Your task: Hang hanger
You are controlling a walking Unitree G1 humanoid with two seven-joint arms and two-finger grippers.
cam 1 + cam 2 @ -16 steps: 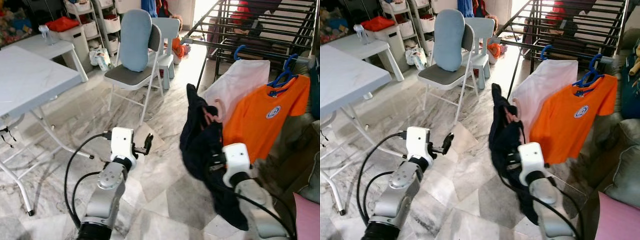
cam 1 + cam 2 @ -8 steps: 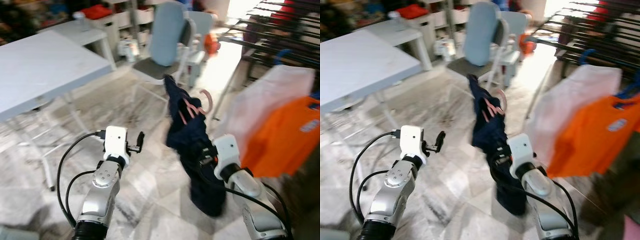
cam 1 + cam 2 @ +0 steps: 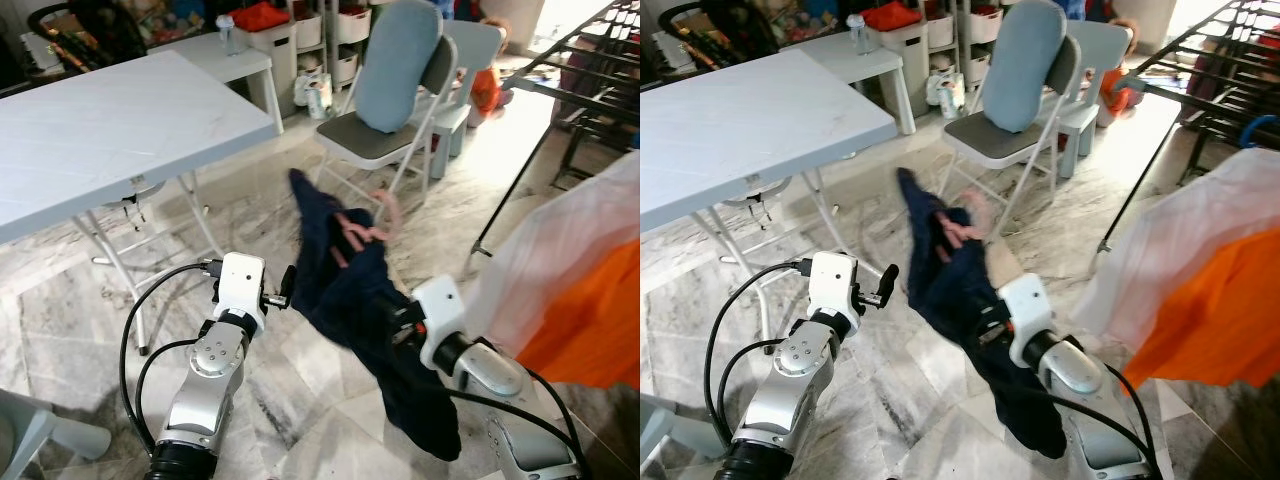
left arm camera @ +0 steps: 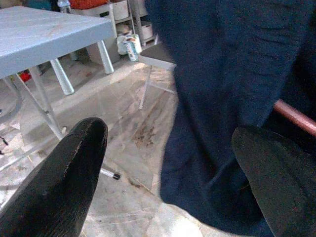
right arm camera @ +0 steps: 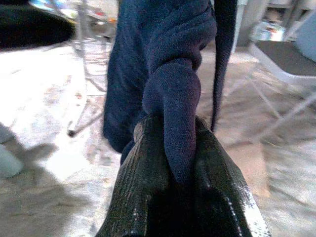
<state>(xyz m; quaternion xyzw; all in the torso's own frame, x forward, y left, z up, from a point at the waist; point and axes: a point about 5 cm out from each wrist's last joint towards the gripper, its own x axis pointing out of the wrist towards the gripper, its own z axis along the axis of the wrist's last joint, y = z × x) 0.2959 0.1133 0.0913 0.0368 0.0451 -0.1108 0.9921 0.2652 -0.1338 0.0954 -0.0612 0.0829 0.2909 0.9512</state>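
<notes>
Navy garment, pink hanger, orange shirt.

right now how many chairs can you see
2: a grey folding chair with a blue cushion behind the dark garment, and a pale small chair just beyond it. Others may be hidden past the frame edges.

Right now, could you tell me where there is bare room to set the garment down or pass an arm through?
The white table top is bare across its middle. Open marble floor lies between the table legs and the left end effector. It is crowded ahead: the folding chair, and the orange shirt on the right. The right end effector grips the navy garment.
</notes>
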